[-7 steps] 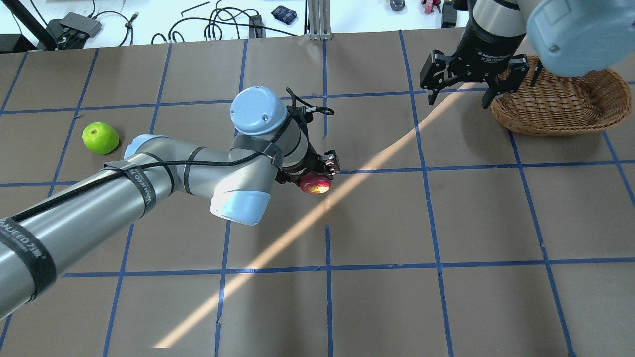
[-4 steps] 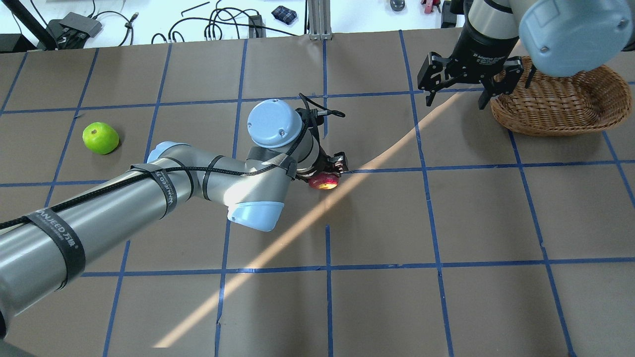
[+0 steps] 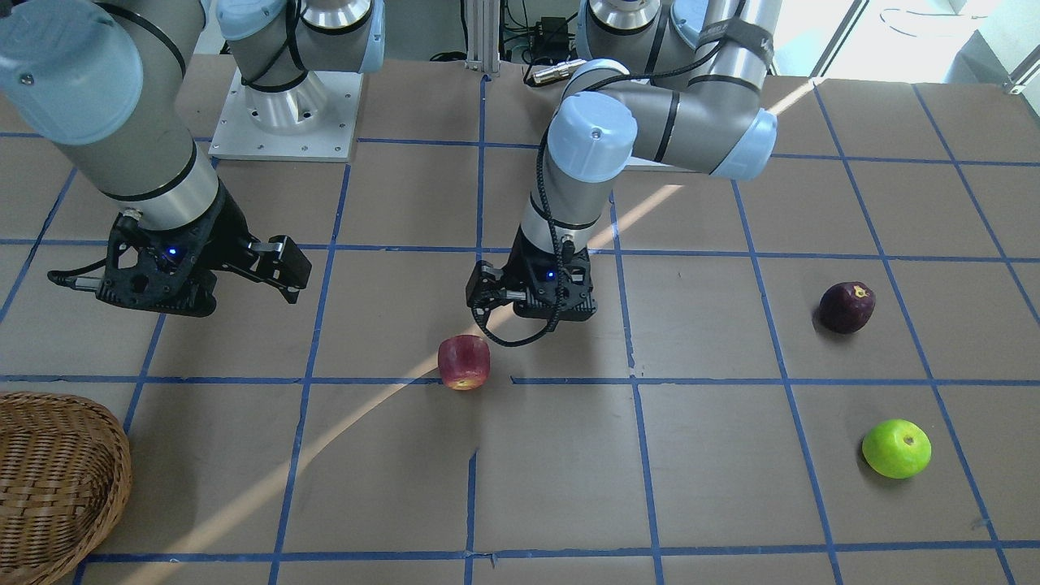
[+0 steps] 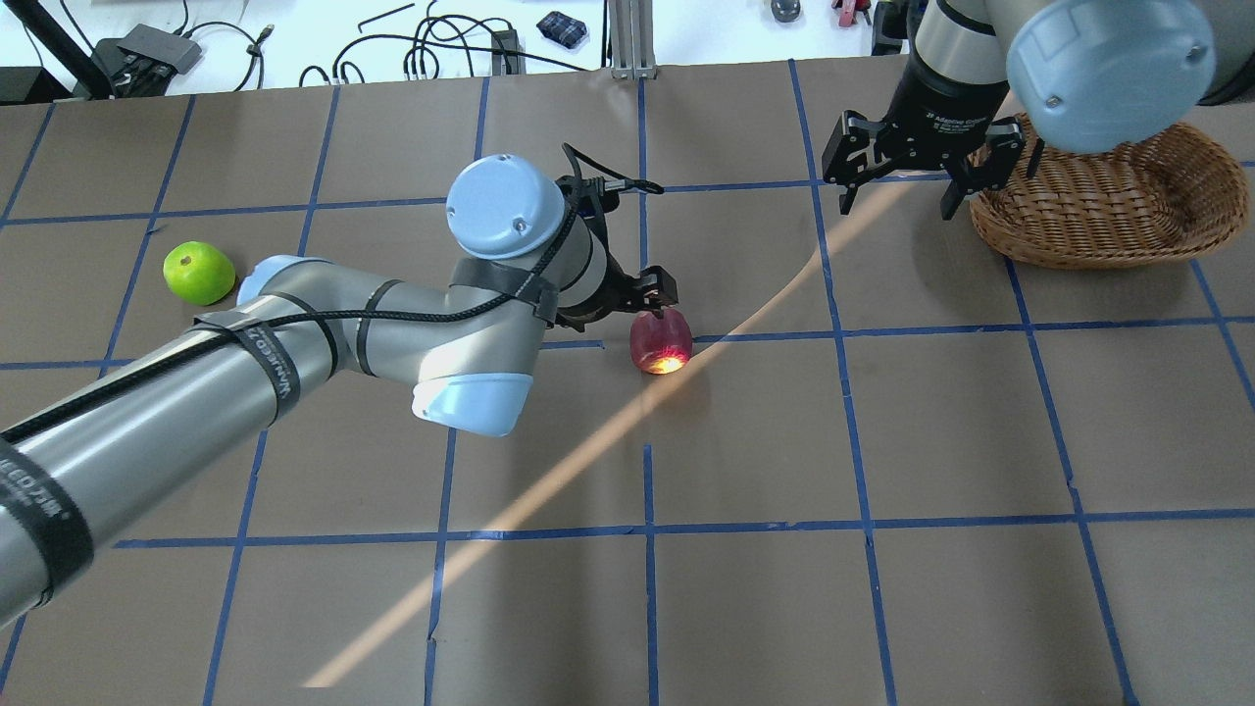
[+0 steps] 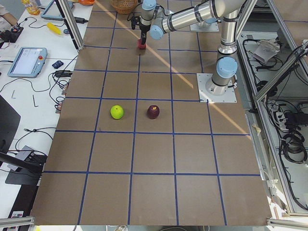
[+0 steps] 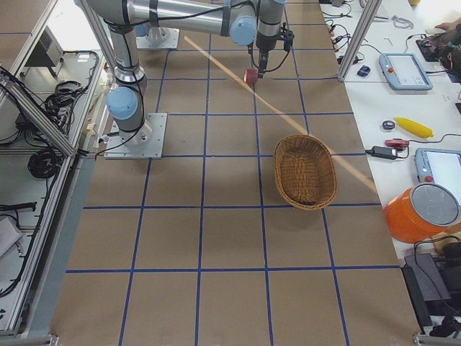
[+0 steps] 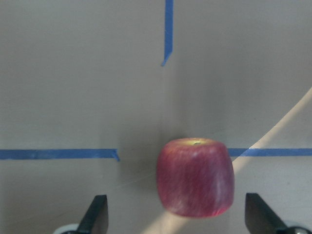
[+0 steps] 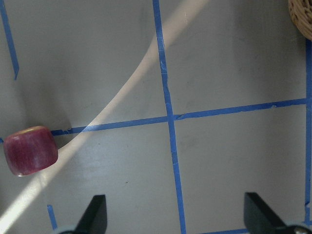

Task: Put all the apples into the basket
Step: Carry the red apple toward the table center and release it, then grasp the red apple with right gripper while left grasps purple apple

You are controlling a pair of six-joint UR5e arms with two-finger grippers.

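- Since half a second ago the red apple (image 4: 661,343) has left the left gripper (image 3: 532,307). It was clamped under the wrist, and now it sits on the table (image 4: 882,441) by a tape crossing near the middle.
- Your left gripper is spread wide and holds nothing. It has pulled up and back, so in its wrist view the apple shows low between the fingertips and touches neither.
- Your right gripper (image 4: 897,186) has drifted only slightly. It hangs wide open and empty just beside the basket (image 4: 1079,250), well apart from the red apple.
- You can read this as a mid-table drop-off, a set-down for a fresh grasp, with the left arm likely to pick the apple up again.
- That apple seems to lie on its side, though the wrist view is soft. Check that it has settled before you close on it, since it could roll from a glancing finger.
- No fruit shows in the basket. The green apple (image 4: 199,274) and purple apple (image 3: 846,307) lie near each other on the left arm's side, far from the basket, so all three are still to go in.
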